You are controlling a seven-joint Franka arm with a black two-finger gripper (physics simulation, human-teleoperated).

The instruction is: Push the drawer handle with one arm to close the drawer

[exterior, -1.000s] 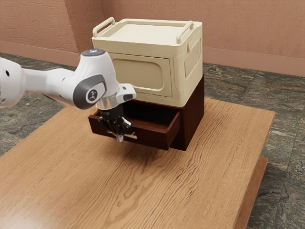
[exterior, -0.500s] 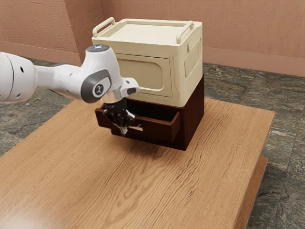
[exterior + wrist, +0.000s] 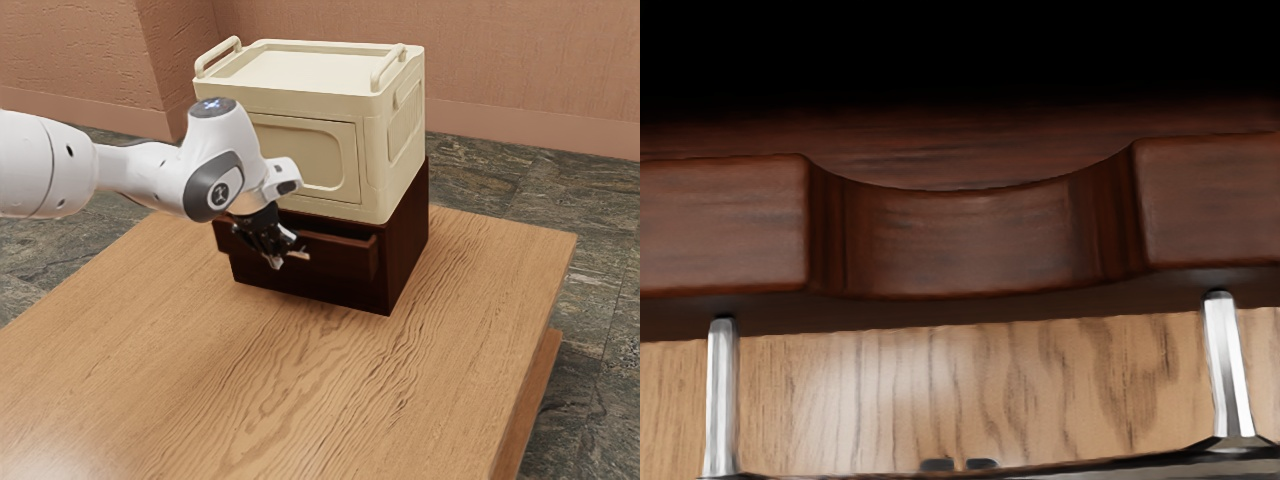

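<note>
Terracotta wall and dark stone floor surround a wooden table, where a dark brown cabinet carries a cream storage box on its top. The cabinet's drawer is partly out: its front stands proud of the body, with a narrow strip of dark interior showing above it. The handle is on the outer face of that front, and the black gripper is right at it, with the white arm reaching in from the exterior view's left. In the wrist view, two metal posts run out from beneath the drawer's scooped front edge. Whether the gripper is open or closed cannot be told from these pictures, nor can the exact contact with the handle. The step in hand looks to be the push itself, with the drawer well on its way but the closing unfinished. Next, the hand should press on towards the cabinet, straight along the drawer's line of travel, at the same height, until the front meets the body. No grasp seems needed for that; steady pressure is enough. Though the gripper looks about centred on the front, a skewed push could make the drawer bind, or the hand could slide off the handle.
</note>
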